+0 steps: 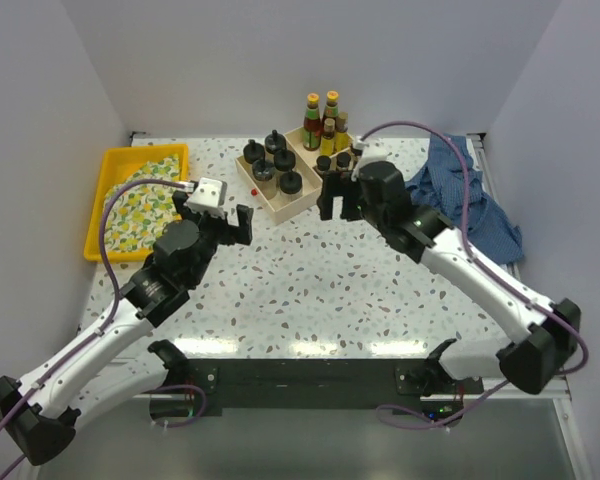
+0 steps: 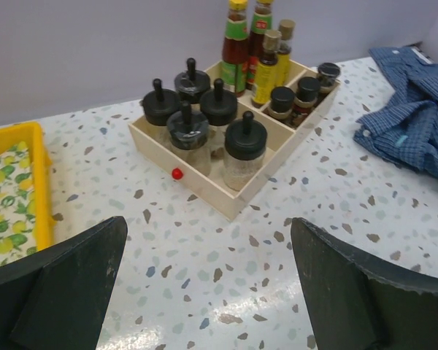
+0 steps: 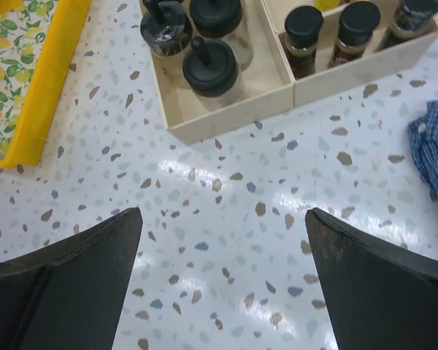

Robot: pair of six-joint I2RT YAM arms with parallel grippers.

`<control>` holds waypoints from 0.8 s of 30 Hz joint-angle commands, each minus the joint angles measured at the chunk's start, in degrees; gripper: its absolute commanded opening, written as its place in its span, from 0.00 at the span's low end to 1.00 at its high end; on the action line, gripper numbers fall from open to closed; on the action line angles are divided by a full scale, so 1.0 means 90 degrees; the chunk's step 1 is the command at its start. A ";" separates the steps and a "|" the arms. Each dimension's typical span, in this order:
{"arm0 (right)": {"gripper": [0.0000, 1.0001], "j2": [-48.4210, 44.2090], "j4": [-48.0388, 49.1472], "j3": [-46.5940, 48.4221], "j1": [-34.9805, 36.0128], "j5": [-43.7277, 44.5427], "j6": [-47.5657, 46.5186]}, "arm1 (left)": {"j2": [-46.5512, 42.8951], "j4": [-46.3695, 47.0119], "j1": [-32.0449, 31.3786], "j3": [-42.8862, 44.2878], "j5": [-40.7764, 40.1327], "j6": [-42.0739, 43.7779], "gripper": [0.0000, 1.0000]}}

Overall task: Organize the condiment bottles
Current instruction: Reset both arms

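Far left of the speckled table [image 1: 310, 290]: a yellow tray [image 1: 98, 215] lay lined with a lemon-print cloth [image 1: 140, 205].

The left gripper [image 1: 215, 216] stood just right of the tray, over bare tabletop. Its jaws were spread wide with nothing between them, and it pointed toward the box without touching it.

A small red object [image 2: 177, 173] sat on the table against the near-left outer wall of the box.

Centre rear: the pale wooden divided box [image 1: 280, 210] stood at an angle to the table edge. All the condiment bottles were inside it, upright.
- Left compartment: five squat clear black-lidded jars [image 1: 271, 163], packed close together.
- Rear right compartment: four slim sauce bottles [image 2: 236, 51] with orange and yellow caps, the tallest items in the box.
- Front right compartment: three small dark-capped bottles [image 3: 304, 40] in a row along the wall.

The right gripper [image 1: 337, 210] hung just in front of the box's right half, above the table. Its jaws were fully apart and empty. The wrist view showed only speckled surface between the fingers [image 3: 379, 270], with the box edge just beyond.

Far right: a crumpled blue checked cloth [image 1: 470, 195] lay on the table, apart from the box.
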 commanded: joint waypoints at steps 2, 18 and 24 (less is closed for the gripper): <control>0.99 -0.1641 -0.1165 -0.0860 0.0022 0.0195 0.0685 | 0.0126 0.0028 -0.0007 0.0225 0.1847 -0.0622 1.00; 0.99 -0.3928 -0.1674 -0.2141 0.0012 0.0088 0.1252 | -0.0567 0.0604 -0.0017 -0.0644 0.4085 -0.1374 1.00; 0.99 -0.3977 -0.1635 -0.2151 0.0022 0.0000 0.1389 | -0.0518 0.0448 -0.0007 -0.0487 0.4036 -0.1296 1.00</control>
